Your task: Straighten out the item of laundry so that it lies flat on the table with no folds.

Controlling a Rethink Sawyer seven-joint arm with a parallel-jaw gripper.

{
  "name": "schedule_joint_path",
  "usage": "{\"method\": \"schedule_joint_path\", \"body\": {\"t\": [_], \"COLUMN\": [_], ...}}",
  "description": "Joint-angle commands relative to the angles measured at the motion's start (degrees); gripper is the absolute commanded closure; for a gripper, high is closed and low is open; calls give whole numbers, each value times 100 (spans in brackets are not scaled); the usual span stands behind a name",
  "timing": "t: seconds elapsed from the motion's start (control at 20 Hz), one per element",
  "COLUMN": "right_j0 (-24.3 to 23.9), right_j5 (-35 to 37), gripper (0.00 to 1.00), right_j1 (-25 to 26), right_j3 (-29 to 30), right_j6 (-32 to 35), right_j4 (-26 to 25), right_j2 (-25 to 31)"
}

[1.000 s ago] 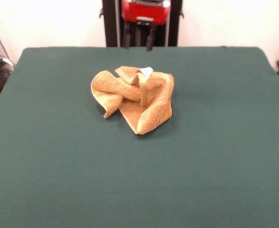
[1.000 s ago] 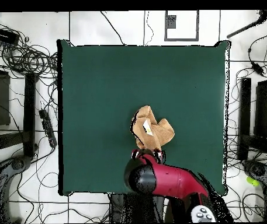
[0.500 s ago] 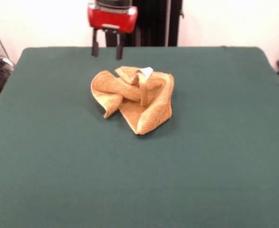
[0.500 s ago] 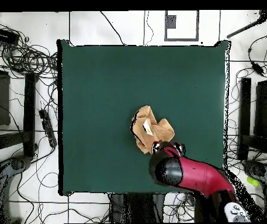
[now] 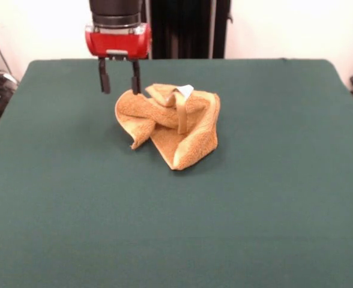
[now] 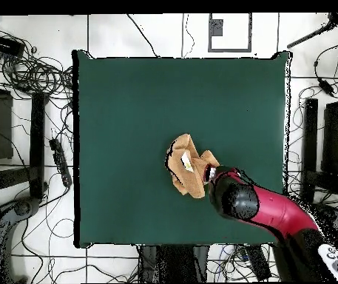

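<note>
With jaws spread, the gripper (image 5: 119, 83) hangs beside the crumpled towel (image 5: 169, 123) and may pinch several layers, leaving folds.

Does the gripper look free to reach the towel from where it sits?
Probably yes: the open gripper hangs beside the crumpled towel, with only bare table around and nothing between them.

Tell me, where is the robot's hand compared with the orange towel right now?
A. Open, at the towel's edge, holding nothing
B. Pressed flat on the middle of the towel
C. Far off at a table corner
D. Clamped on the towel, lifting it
A: in the front view the hand has its two fingers apart beside the crumpled towel, gripping nothing.
</note>
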Motion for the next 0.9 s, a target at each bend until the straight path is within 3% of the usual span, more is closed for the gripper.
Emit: {"method": "schedule_joint_path", "body": {"t": [0.05, 0.6, 0.75, 0.9], "right_j0": [-518, -1286, -1323, -1163], "right_j5": [1386, 1763, 1789, 1640], "gripper": [0, 0, 0, 0], "right_j1": [294, 1054, 1169, 1181], "right_j3": [-123, 39, -42, -269], "right_j6": [-191, -76, -64, -94], "right_j4": [582, 1075, 1047, 715], "right_j2": [2067, 3370, 3443, 3145]}}
